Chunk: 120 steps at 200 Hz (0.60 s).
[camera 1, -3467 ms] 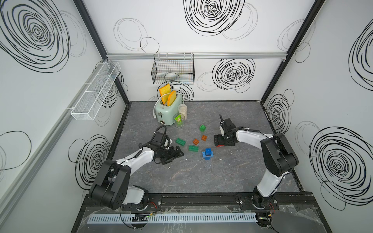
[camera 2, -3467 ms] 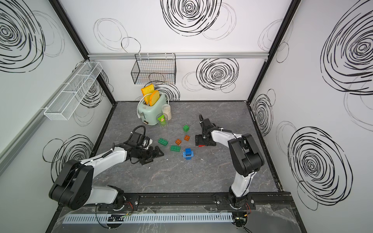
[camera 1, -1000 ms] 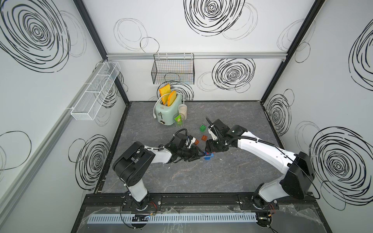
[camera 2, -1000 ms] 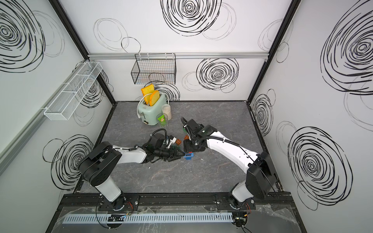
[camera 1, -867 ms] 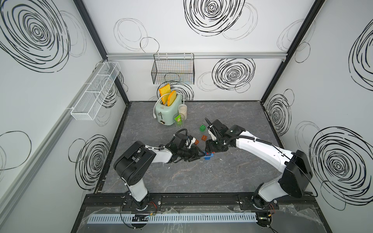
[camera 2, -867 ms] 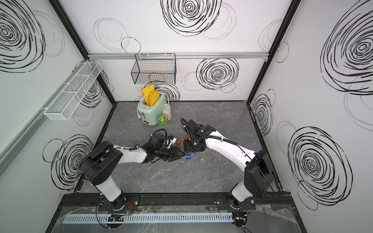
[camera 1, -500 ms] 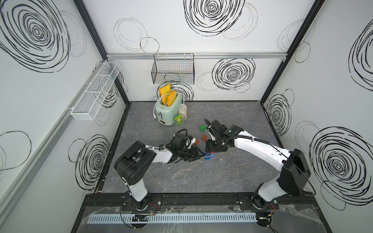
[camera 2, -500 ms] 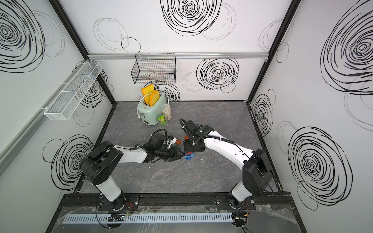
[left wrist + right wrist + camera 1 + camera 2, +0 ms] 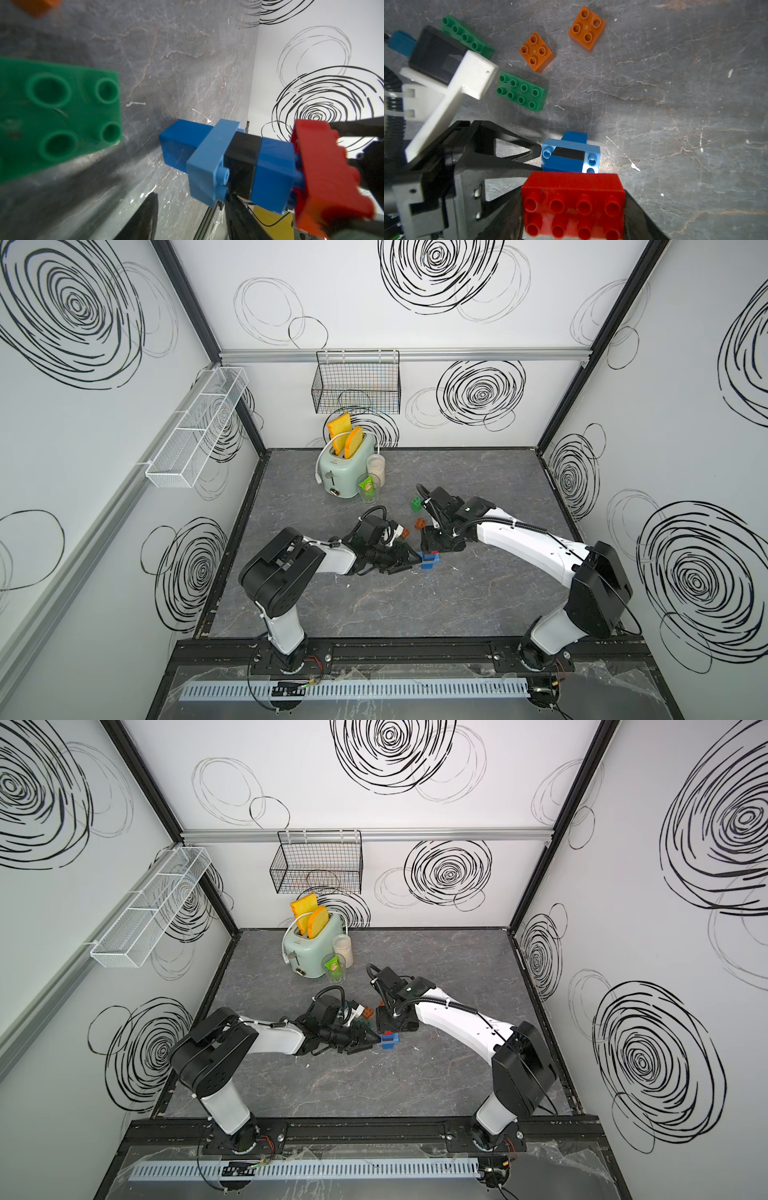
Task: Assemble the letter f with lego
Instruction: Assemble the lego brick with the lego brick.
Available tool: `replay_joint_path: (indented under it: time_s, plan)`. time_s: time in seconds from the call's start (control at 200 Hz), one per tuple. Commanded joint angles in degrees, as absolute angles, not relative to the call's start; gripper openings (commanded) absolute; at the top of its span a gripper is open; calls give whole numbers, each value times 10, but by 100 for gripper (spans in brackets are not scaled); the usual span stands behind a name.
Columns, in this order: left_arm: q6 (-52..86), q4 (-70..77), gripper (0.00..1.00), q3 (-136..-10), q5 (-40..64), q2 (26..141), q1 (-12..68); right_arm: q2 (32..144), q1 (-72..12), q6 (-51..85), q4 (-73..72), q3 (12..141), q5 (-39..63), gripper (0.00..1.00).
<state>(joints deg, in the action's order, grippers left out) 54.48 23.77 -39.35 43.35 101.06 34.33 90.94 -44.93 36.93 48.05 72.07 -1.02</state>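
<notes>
Both arms have closed in on the blue stack [image 9: 430, 562]; right claw [image 9: 573, 188] grips red brick [image 9: 574, 207], left claw [image 9: 412, 563] stands open.

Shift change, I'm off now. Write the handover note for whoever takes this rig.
Right gripper: shut on the red brick, holding it tilted on top of the stack. It is not pressed home: studs of the top dark blue brick show under it.
Left gripper: open, fingers beside the stack, nothing held.
The stack stands on the table: dark blue, light blue oblong as crossbar, black, dark blue.
Loose: two green oblong bricks, two orange squares, one green square.
Done: stem and crossbar.
Left: seat the red brick as the top, then check the f.
</notes>
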Motion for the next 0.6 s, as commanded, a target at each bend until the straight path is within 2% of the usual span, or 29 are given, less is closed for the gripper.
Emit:
replay_joint_path:
  time_s: [0.0,0.595]
  plan:
    - [541,246,55,-406,437,1024,336,916,-453,384,499,733,-28,59]
    - [555,257,55,-398,436,1031,334,911,-472,422,496,714,-54,58]
